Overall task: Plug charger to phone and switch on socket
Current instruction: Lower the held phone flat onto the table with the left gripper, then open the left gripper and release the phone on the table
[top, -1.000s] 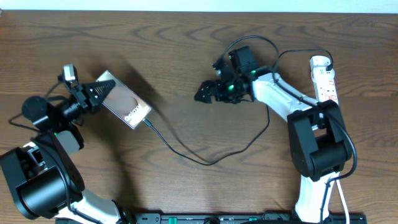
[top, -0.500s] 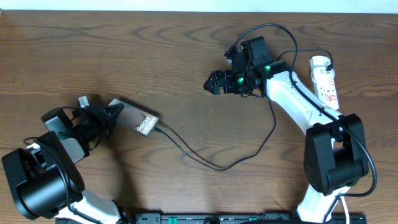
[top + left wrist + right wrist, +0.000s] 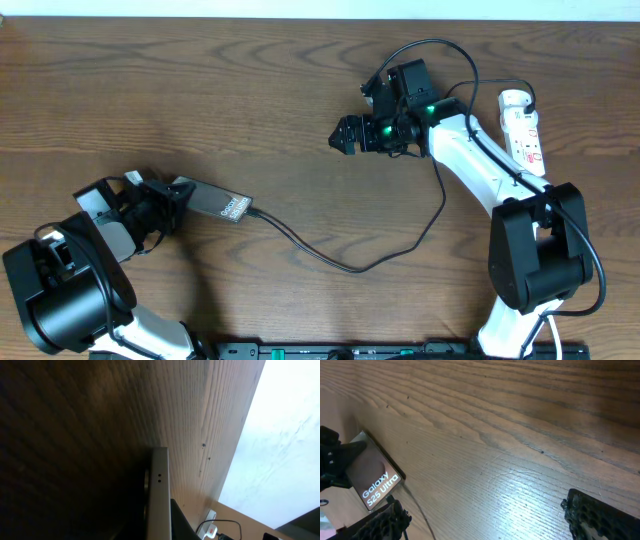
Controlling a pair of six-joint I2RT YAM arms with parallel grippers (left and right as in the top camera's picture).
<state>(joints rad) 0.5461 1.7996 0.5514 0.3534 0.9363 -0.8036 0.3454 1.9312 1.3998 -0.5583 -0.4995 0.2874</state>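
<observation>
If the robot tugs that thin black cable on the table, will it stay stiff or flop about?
Probably floppy: the charger cable lies in a loose curve across the table. It looks thin, so likely light and easy to drag. Since it runs to the phone, a pull may tug that too.

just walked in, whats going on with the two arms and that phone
The left claw is shut on one end of the phone, holding it at the left side of the wooden table. The black charger cable meets the phone's other end and looks plugged in, then loops across the table toward the right side. The right claw is open and empty, hovering mid-table, apart from the white socket strip lying near the right edge. Whether the socket is switched on cannot be told.
</observation>
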